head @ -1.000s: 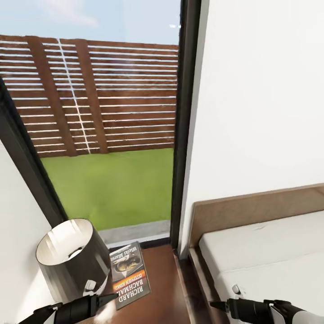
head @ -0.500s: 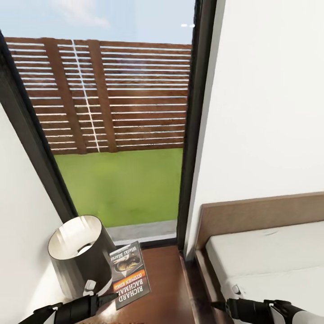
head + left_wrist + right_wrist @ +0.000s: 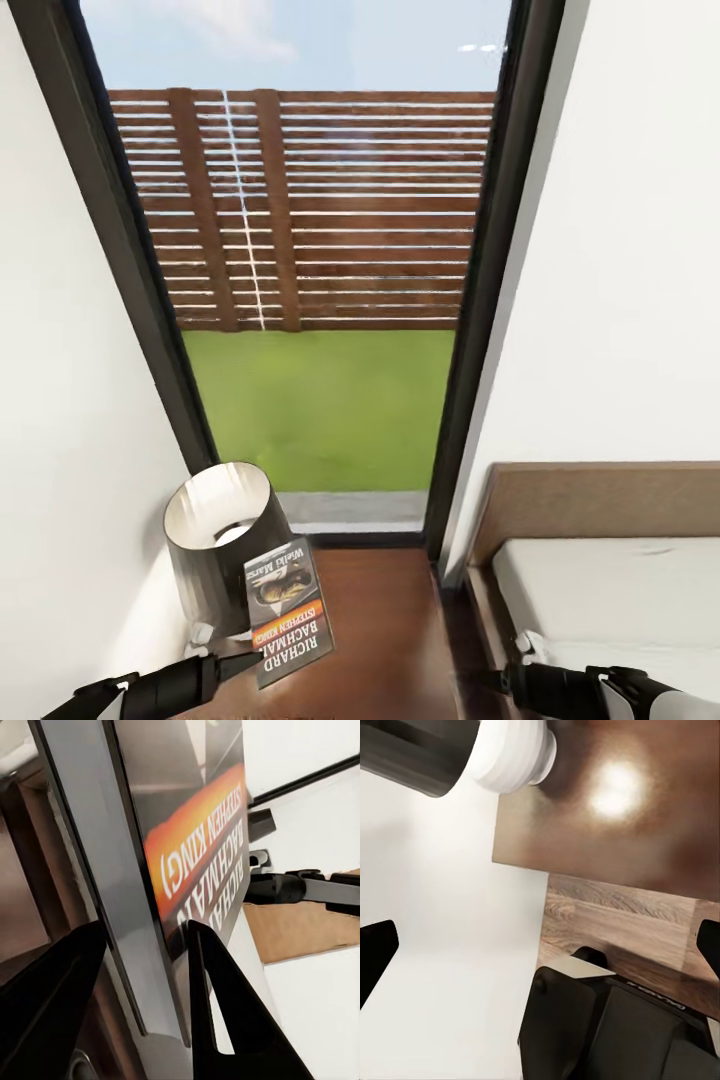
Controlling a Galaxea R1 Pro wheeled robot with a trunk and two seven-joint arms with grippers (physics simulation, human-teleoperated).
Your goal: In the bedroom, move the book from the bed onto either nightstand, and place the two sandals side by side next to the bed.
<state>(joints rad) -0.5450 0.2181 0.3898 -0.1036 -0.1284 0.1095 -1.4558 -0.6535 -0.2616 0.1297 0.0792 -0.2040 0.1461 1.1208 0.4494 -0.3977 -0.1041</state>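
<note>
- Landmark: nightstand (image 3: 385, 640), glossy reddish-brown top, standing in the corner below the tall dark-framed window (image 3: 480, 300); all positions are given against it.
- Book (image 3: 287, 610): held above the nightstand's left part, tilted, its cover facing up toward the head camera; orange band with white lettering toward its lower end. I cannot tell whether its lower edge touches the wood.
- Left gripper (image 3: 146, 1001): closed down on the book's lower edge. In the left wrist view, one dark finger (image 3: 45, 997) sits on one side of the thin book (image 3: 187, 847) and the other on the opposite side, pinching it. The gap is no wider than the book itself.
- Right gripper (image 3: 478, 679): hangs just off the nightstand's right edge, on the bed side, pointing toward the left arm. Right wrist view shows its two finger tips (image 3: 375, 949) at opposite edges of the frame, spread wide, with nothing between them.
- Lamp (image 3: 220, 545): dark shade, white base, on the nightstand's left rear, just behind the book. The right wrist view shows the same white base (image 3: 510, 754) resting on the wood.
- Bed (image 3: 610, 590): right of the nightstand, just beside it; white mattress, lighter brown headboard against the wall.
- Wood-plank floor (image 3: 607, 922): seen in the right wrist view bordering the nightstand's edge.
- Beyond the window: grass (image 3: 320, 400) and a slatted fence (image 3: 330, 210).
</note>
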